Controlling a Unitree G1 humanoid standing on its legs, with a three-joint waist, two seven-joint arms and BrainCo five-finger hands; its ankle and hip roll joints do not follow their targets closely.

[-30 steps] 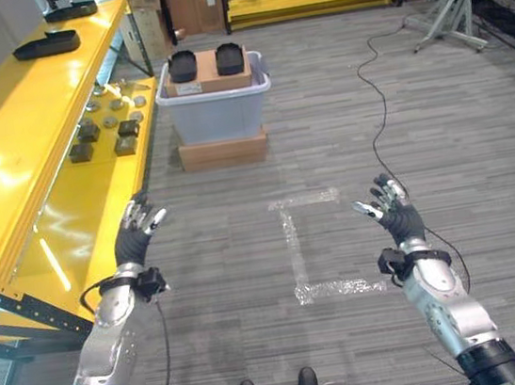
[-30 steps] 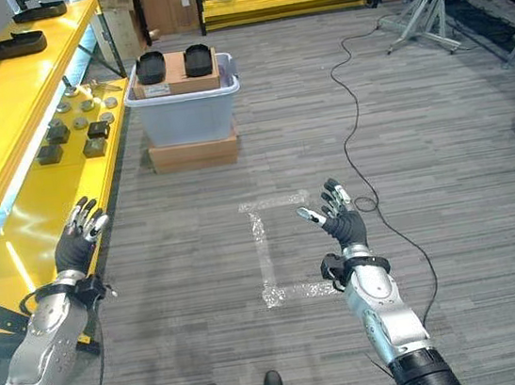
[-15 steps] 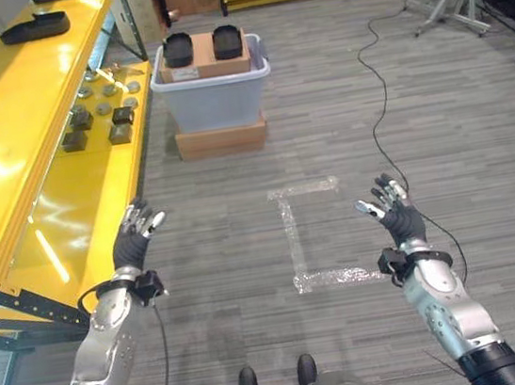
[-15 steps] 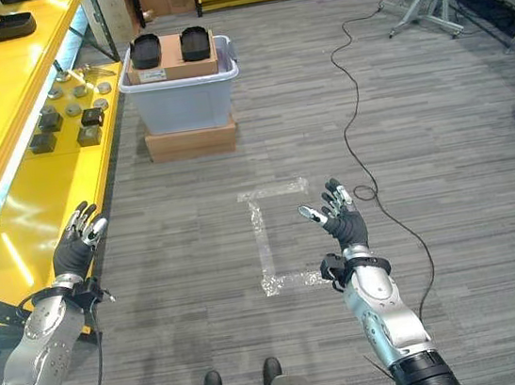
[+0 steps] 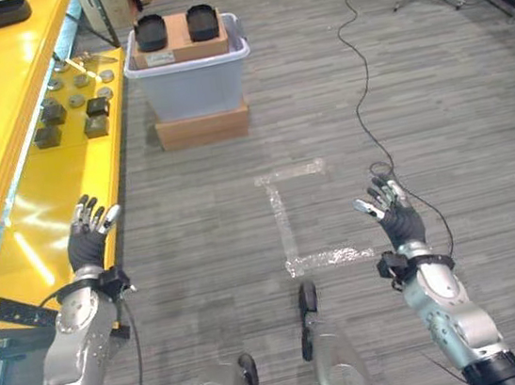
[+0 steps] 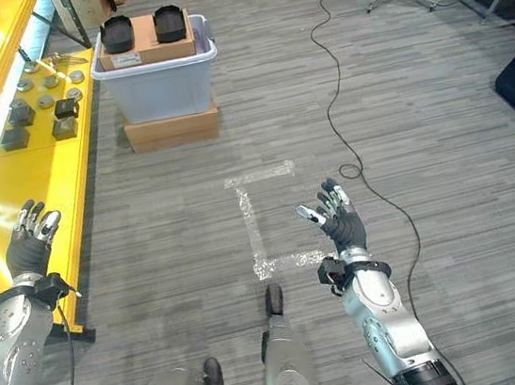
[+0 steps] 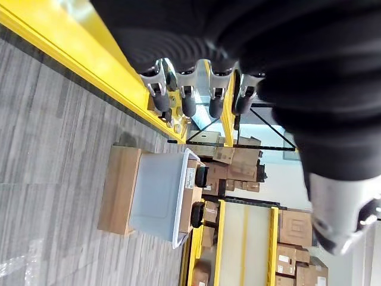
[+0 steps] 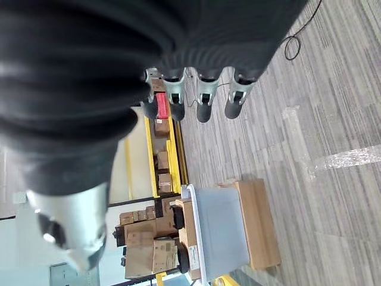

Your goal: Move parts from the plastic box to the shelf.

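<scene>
Parts (image 5: 150, 32) (two dark, rounded pieces) sit on a brown carton in the plastic box (image 5: 189, 73), which stands on a flat cardboard box (image 5: 202, 127) on the floor, just beside the yellow shelf (image 5: 18, 176); small dark and grey pieces (image 5: 69, 108) lie on the shelf's lower level; left hand (image 5: 87, 241) and right hand (image 5: 396, 217) are both raised with fingers spread and empty, well short of the box.

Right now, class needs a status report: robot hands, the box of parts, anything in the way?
Left robot hand and right robot hand open, empty. Plastic box ahead on a cardboard base, parts on top. Black cable on the floor to its right.
</scene>
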